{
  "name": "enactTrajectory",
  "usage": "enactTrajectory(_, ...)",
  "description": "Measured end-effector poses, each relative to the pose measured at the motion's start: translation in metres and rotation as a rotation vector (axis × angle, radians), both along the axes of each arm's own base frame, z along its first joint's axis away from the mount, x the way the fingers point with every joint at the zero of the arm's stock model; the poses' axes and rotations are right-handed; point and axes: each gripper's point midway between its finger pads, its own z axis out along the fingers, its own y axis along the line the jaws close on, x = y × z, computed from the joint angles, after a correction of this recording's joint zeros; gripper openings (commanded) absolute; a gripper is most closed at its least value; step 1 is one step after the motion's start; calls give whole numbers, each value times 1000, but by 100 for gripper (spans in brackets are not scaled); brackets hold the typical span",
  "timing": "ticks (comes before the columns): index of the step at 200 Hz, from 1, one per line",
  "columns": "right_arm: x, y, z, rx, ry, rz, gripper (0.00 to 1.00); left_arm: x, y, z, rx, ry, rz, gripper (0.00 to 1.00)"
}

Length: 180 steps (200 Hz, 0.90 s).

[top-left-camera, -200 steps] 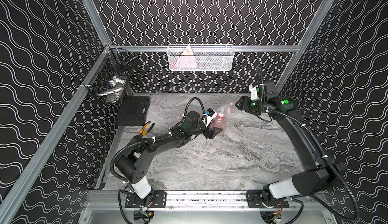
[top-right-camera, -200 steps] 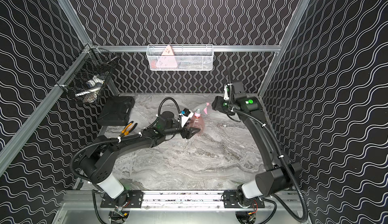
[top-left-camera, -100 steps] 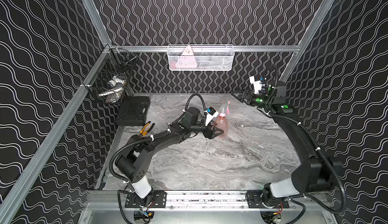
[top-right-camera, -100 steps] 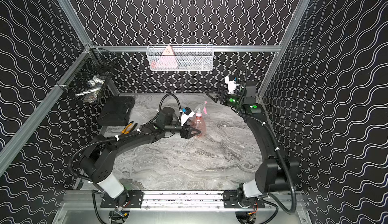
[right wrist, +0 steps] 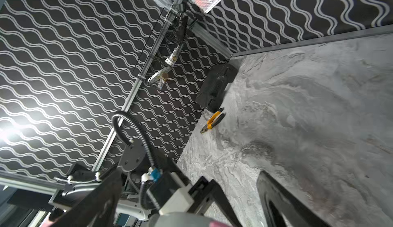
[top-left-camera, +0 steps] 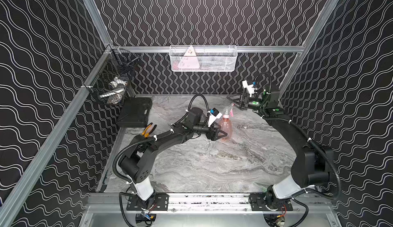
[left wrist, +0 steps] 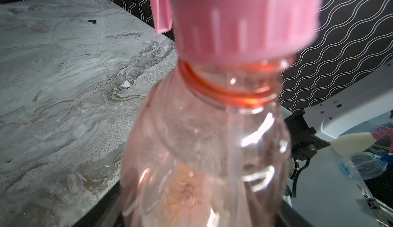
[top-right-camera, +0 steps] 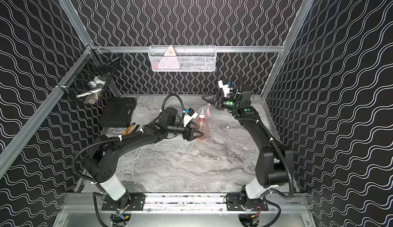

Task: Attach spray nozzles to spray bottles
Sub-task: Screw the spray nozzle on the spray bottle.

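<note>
Left hand (top-left-camera: 222, 134) around upright spray bottle (top-left-camera: 226, 125)

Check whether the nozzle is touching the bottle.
Touching. The left wrist view shows the nozzle seated by its collar over the neck of the bottle, with no gap between them.

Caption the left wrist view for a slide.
Opaque pink plastic spray nozzle sits on translucent pink plastic bottle, grey marble tabletop behind.

We record two arms, left arm (top-left-camera: 161, 143) and right arm (top-left-camera: 297, 134): matte black links, white base segments (top-left-camera: 143, 188), ribbed black conduit (top-left-camera: 116, 162) bound with white zip ties (top-left-camera: 154, 138), green lights (top-left-camera: 254, 103), white camera brackets (top-left-camera: 211, 119) with blue plugs (top-left-camera: 212, 110). On left gripper (top-left-camera: 224, 135) and right gripper (top-left-camera: 232, 101): black skeletal triangular fingers.
</note>
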Motion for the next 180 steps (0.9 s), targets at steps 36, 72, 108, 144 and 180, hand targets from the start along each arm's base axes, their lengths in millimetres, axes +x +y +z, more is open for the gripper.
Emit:
enactTrajectory(36,-9,3,-8,-19,-4,13,89,4,0,4,-6,-7,2,43)
enactTrajectory(72,-19,4,-8,-61,-31,-10,77,9,1,3,-6,0,-1,43)
enactTrajectory(108,-27,3,-3,-105,-76,-44,72,11,2,0,1,13,0,43)
enactTrajectory(144,-36,8,-14,-197,-67,-62,58,13,5,-7,29,24,21,43)
enactTrajectory(180,-36,2,-30,-311,-61,-116,57,15,7,-9,50,10,35,42)
